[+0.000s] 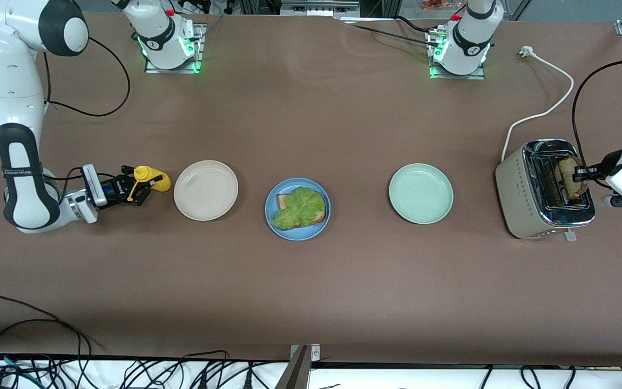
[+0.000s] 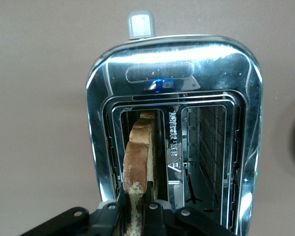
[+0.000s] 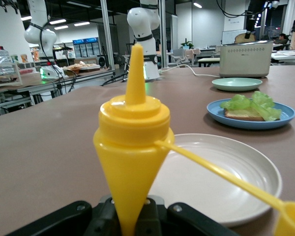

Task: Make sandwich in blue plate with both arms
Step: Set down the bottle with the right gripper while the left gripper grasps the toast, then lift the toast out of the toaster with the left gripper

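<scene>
Your front view looks down from high across the worktop (image 1: 311,281), facing both bases. Your left wrist camera sits close above the toaster (image 2: 174,123) (image 1: 544,189). Your right wrist camera looks low along the worktop, sharing the blue plate (image 3: 250,117) (image 1: 297,209) with the front view.

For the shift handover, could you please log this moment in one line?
left end effector: closing on brown bread slice in silver toaster | right end effector: shut on yellow squeeze bottle

A brown table (image 1: 311,292) fills the front view. Past it, the right wrist view shows a lab with ceiling strip lights (image 3: 81,23), pillars and desks.
</scene>
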You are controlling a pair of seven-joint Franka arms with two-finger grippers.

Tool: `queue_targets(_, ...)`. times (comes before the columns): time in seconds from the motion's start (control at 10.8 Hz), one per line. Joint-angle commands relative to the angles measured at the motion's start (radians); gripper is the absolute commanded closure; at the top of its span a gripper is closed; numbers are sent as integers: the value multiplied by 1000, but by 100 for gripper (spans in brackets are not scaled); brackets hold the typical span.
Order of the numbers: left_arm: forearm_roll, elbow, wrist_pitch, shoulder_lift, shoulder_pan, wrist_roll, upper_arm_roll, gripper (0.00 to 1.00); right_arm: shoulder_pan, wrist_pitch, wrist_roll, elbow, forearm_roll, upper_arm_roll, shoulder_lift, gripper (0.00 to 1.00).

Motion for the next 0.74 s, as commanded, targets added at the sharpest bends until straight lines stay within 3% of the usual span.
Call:
queue_targets(0.0, -10, 26, 3, -30, 0, 28, 5, 100, -30, 11, 18, 24, 27, 7, 12, 34)
queue_targets(0.09, -10, 29, -1, -59, 0, 25, 3, 100, -30, 10, 20, 22, 32, 7, 11, 0)
queue_targets(0.46, -16, 35, -5, -209, 0, 19, -35, 100, -31, 16, 26, 25, 24, -1, 6, 0)
queue_targets(0.65, -16, 32, -34, -272, 2, 5, -83, 100, -30, 16, 56, 42, 22, -56, 3, 0)
